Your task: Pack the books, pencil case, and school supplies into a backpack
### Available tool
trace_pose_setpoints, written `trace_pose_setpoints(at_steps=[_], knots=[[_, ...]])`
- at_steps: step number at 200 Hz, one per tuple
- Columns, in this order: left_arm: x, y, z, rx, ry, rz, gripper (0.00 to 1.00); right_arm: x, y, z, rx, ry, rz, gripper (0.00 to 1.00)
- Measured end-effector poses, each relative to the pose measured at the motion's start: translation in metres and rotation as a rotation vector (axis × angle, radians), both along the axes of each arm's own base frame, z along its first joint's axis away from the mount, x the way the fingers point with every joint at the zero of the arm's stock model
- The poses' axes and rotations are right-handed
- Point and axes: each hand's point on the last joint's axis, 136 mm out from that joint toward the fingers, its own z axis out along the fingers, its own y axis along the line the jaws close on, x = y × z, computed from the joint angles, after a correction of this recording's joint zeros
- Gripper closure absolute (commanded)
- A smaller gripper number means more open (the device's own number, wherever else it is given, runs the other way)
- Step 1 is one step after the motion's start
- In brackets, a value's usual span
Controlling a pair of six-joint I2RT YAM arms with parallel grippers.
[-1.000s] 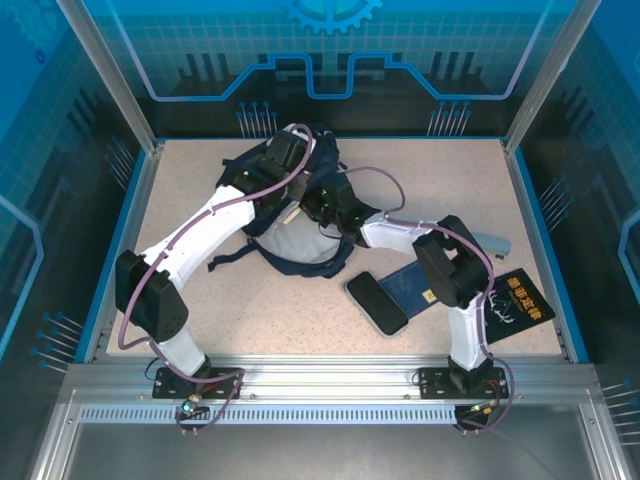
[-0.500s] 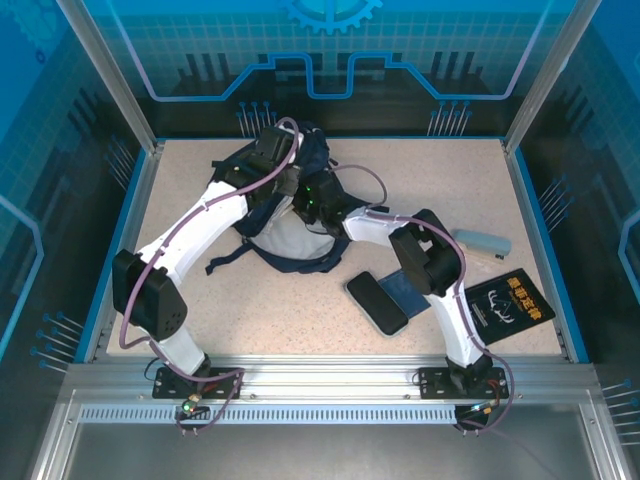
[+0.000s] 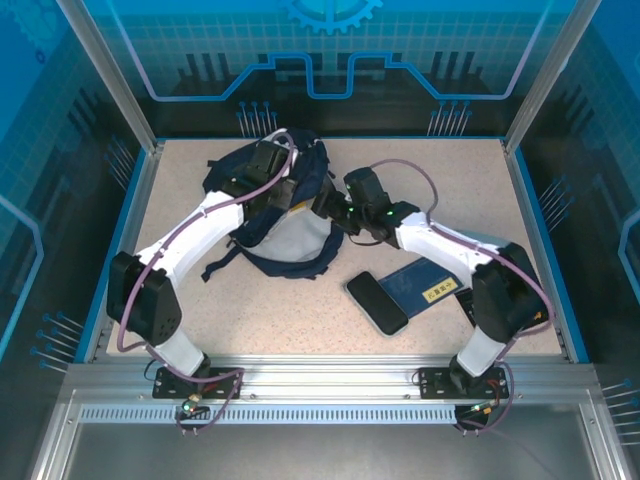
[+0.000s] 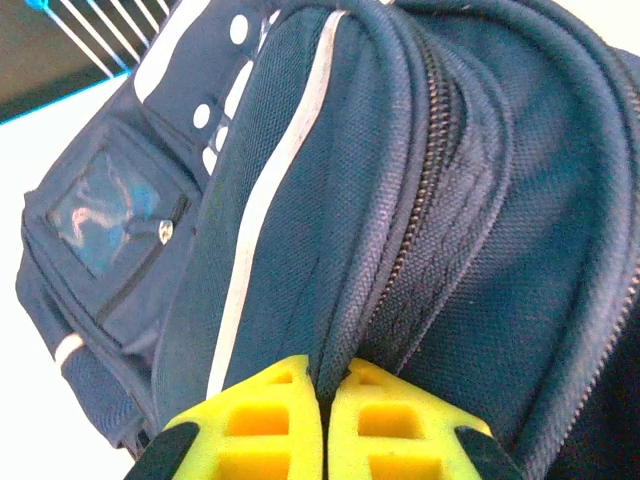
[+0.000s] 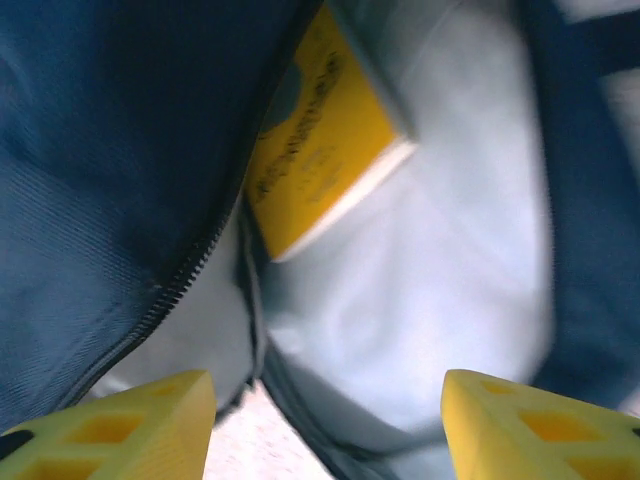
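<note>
Clamping backpack (image 4: 420, 200) edge in left gripper (image 4: 325, 400). Holding right gripper (image 5: 325, 400) jaws apart, empty, facing yellow book (image 5: 320, 130) inside. Noting dark blue book (image 3: 425, 283), black case (image 3: 377, 302) touching nearby.

- Top view: bright, even overhead light is given; the table (image 3: 280, 310) is lit flat, w/ only soft, short shadows beside the arms (image 3: 190, 235).
- A blue tint is thrown by the enclosure walls (image 3: 60, 150).
- Left wrist view: backpack (image 4: 380, 200) weave is rendered sharp; bg at lower left is blown out to white.
- Right wrist view: heavily blurred (motion or focus, not told apart); yellow book (image 5: 320, 140) print is smeared.
</note>
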Motion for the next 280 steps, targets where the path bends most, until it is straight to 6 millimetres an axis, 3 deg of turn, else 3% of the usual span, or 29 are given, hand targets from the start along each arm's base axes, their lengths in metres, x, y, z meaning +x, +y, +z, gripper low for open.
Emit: trace_pose_setpoints(at_steps=[11,32,42,50,73,84,101,146,201,244,280], knots=[[-0.007,0.006,-0.004,0.0,0.008,0.007,0.84,-0.007,-0.021,0.0,-0.074,0.004,-0.015,0.27],[-0.022,0.016,-0.012,-0.027,0.027,0.032,0.38,-0.02,-0.065,-0.013,-0.202,0.039,-0.055,0.2],[-0.03,0.019,-0.014,-0.06,0.032,0.047,0.23,-0.026,-0.09,-0.021,-0.256,0.065,-0.085,0.17],[-0.035,0.02,-0.013,-0.091,0.033,0.056,0.16,-0.033,-0.117,-0.031,-0.307,0.103,-0.128,0.15],[-0.048,0.018,-0.01,-0.196,0.026,0.071,0.02,-0.049,-0.167,-0.053,-0.375,0.183,-0.208,0.12],[-0.054,0.016,-0.008,-0.245,0.026,0.082,0.01,-0.06,-0.19,-0.066,-0.405,0.234,-0.25,0.1],[-0.059,0.014,-0.004,-0.294,0.023,0.087,0.01,-0.075,-0.206,-0.083,-0.434,0.294,-0.273,0.09],[-0.062,0.01,0.001,-0.36,0.023,0.103,0.01,-0.104,-0.225,-0.121,-0.469,0.424,-0.289,0.09],[-0.065,0.01,-0.005,-0.373,0.041,0.114,0.01,-0.1,-0.222,-0.151,-0.478,0.508,-0.27,0.1],[-0.066,0.008,-0.005,-0.386,0.049,0.11,0.01,-0.074,-0.211,-0.152,-0.441,0.512,-0.243,0.12],[-0.068,0.003,-0.006,-0.417,0.067,0.102,0.01,-0.019,-0.176,-0.146,-0.331,0.434,-0.15,0.15]])
